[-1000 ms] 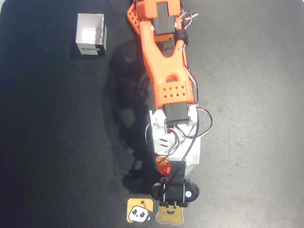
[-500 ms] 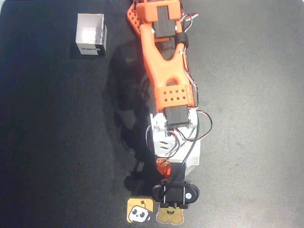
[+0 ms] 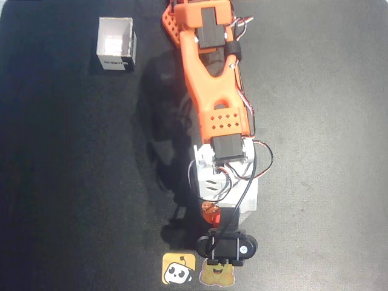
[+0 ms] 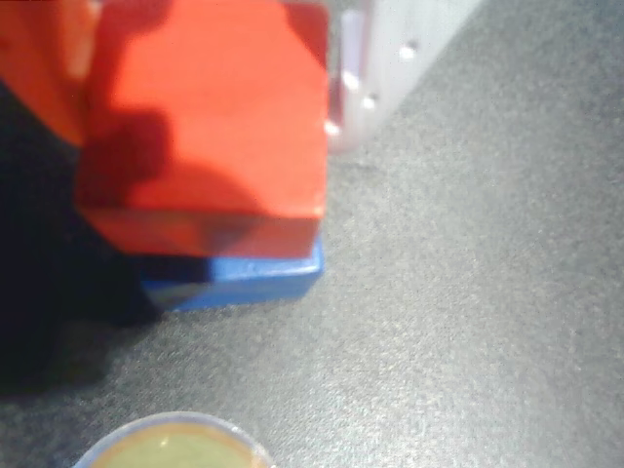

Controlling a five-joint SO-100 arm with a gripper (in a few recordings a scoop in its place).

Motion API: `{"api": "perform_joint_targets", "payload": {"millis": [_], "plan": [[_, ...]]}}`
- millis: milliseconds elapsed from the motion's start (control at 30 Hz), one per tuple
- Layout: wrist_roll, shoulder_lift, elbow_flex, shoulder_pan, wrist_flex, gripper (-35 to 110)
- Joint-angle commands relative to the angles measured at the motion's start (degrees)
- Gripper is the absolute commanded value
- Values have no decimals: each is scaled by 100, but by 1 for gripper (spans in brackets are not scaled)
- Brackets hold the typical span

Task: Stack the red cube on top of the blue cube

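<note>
A: Red cube (image 4: 210,117) condition?
B: Matte, bright red, seated on the blue cube (image 4: 255,276), overhanging toward 9 o'clock in the wrist view.
A: Gripper (image 3: 209,209) state?
B: Cannot be determined; the fingers flank the red cube.

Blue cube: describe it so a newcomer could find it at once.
In the wrist view, start at the big red cube filling the upper left. The blue cube sits directly beneath it on the dark mat, showing as a thin blue edge, the only blue thing there.
</note>
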State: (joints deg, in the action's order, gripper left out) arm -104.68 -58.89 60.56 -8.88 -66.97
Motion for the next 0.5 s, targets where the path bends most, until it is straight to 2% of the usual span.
{"api": "perform_joint_targets", "payload": {"millis": [0, 267, 467], "plan": [[44, -44, -290, -70, 53, 14], [167, -35, -281, -97, 202, 26], [193, -79, -308, -97, 202, 27]]}}
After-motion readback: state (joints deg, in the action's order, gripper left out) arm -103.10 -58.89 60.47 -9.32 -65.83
